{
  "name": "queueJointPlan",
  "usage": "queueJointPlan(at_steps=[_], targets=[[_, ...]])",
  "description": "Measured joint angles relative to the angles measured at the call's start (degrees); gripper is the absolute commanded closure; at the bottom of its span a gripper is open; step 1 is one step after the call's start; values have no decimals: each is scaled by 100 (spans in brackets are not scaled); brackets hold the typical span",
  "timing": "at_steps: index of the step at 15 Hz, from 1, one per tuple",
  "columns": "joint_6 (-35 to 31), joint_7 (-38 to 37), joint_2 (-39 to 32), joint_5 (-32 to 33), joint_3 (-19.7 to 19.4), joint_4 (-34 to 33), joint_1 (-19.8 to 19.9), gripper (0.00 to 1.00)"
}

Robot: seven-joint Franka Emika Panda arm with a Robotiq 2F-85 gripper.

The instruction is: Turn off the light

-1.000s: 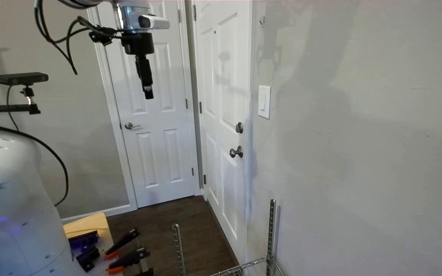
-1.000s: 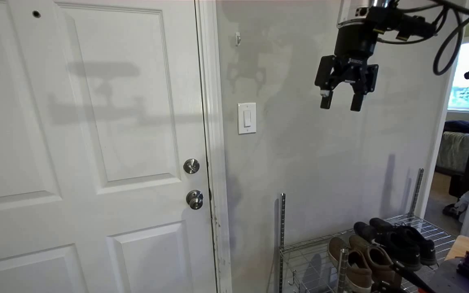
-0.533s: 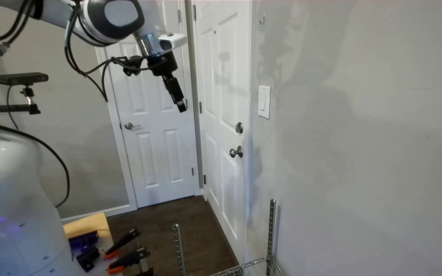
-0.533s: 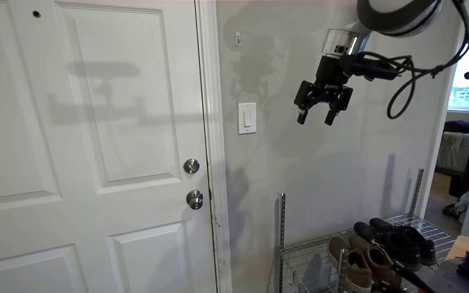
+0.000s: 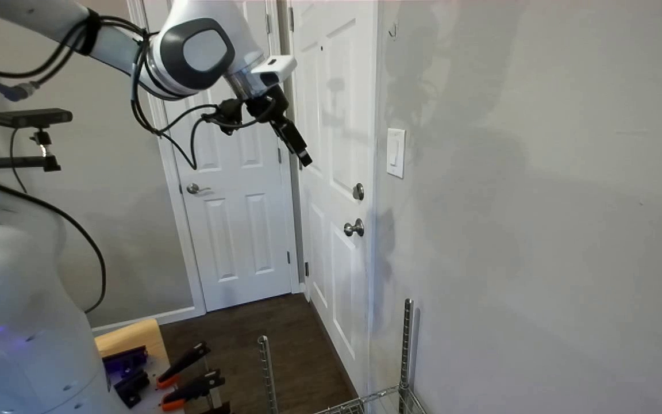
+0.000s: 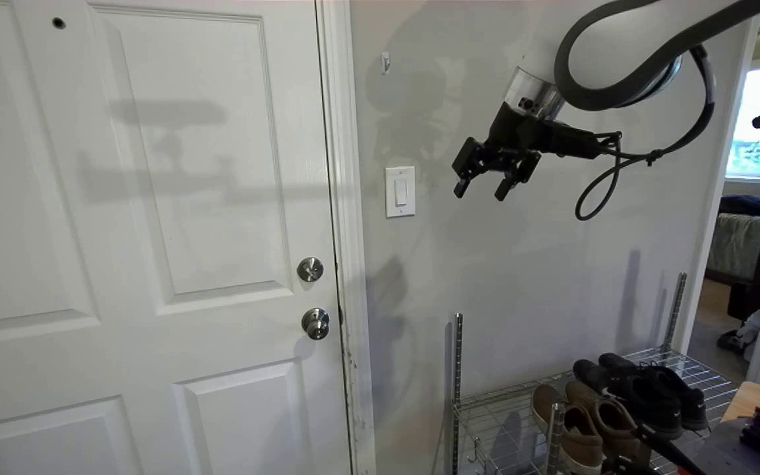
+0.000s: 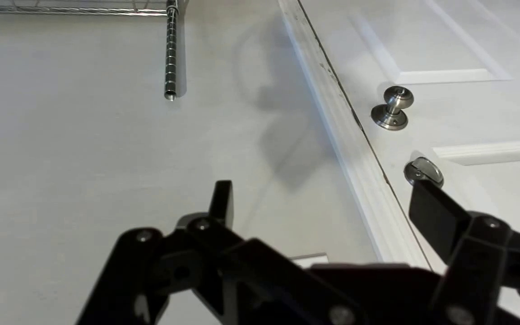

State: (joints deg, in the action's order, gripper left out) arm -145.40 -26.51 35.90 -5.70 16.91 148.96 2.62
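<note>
In an exterior view the window [image 6: 759, 155] glares nearly white, and the grey wall [image 6: 518, 270] stands dimmer. Soft-edged shadows [image 6: 390, 290] overlap on that wall and mark the white door [image 6: 142, 244]. In the wrist view the black gripper [image 7: 323, 201] looks slightly blurred.

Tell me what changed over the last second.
In an exterior view, the tool moved left and slightly down, nearer the light switch, and tilted from near vertical to slanted. Nothing was gripped or let go; the jaws stand open, as before. The light switch, door and doorknob stayed put.
</note>
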Motion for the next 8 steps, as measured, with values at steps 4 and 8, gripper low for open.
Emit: queueJointPlan(at_steps=[4,8], targets=[[7,0,25,0,-4,-3,-16,0],[-575,1,101,92,19,67,-26,0]])
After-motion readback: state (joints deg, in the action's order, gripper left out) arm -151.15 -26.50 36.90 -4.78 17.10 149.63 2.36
